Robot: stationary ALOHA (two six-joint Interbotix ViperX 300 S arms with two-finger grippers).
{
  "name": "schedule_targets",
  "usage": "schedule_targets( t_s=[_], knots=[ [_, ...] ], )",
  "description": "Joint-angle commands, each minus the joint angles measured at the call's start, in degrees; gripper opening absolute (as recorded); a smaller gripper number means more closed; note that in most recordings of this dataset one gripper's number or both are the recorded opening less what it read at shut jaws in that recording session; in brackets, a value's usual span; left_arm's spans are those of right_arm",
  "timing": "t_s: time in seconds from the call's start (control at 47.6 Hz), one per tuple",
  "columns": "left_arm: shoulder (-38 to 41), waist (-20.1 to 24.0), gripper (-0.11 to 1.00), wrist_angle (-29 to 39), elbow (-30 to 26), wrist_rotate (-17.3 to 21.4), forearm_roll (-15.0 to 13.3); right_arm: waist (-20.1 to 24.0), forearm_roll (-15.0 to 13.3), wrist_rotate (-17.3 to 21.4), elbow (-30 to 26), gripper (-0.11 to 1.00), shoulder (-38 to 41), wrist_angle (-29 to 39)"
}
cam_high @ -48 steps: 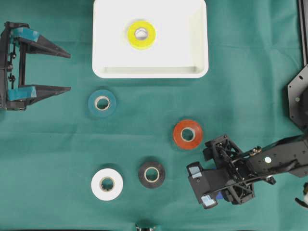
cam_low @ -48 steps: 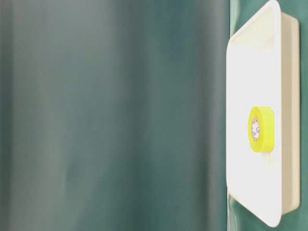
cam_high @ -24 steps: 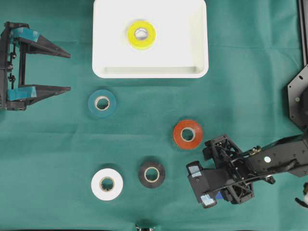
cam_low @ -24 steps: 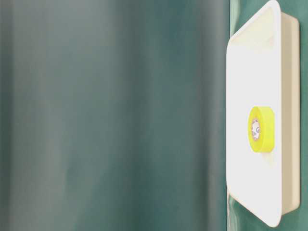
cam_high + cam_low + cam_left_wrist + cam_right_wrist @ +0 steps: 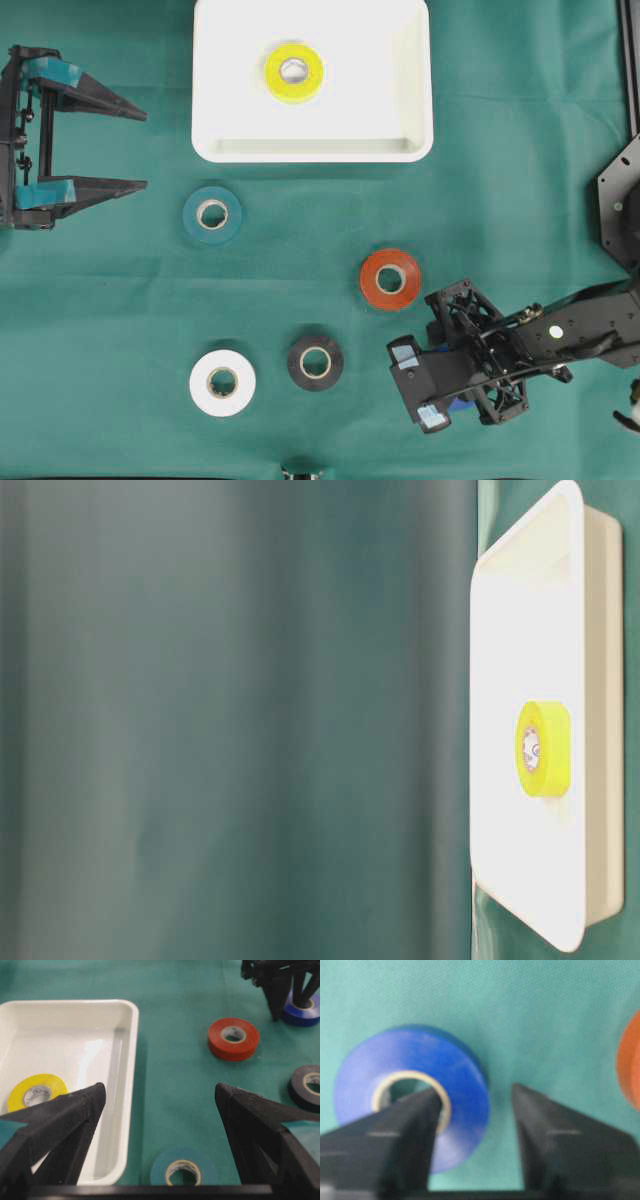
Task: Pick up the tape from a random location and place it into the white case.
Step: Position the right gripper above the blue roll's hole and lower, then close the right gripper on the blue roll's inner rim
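The right claw [image 5: 475, 1125] is closing on the wall of the blue tape [image 5: 410, 1095], one finger down in the core and the other outside the rim, low on the table [image 5: 520, 130] near the red tape [image 5: 390, 278]. The hold would take only one side of the ring, so the roll could swing or slip when lifted, or tip against the white case [image 5: 312, 148] rim and fall short beside the yellow tape [image 5: 293, 72]. That arm reaches in from the right, wrist angled down. The left claw [image 5: 130, 148] hangs spread wide and empty, pointing level across the table.
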Motion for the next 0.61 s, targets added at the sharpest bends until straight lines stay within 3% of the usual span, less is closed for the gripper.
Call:
schedule_targets(
  t_s=[0.0, 0.399, 0.588],
  knots=[
    [0.1, 0.1, 0.98, -0.3, -1.0, 0.0, -0.1, -0.2, -0.2, 0.0, -1.1, 0.32, -0.5, -0.4],
    [0.1, 0.0, 0.98, -0.3, -1.0, 0.0, -0.1, -0.2, -0.1, 0.1, -1.8, 0.29, -0.7, -0.2],
    [0.1, 0.1, 0.98, -0.3, -1.1, 0.0, -0.1, -0.2, 0.0, 0.2, -3.9, 0.29, -2.4, 3.8]
  ],
)
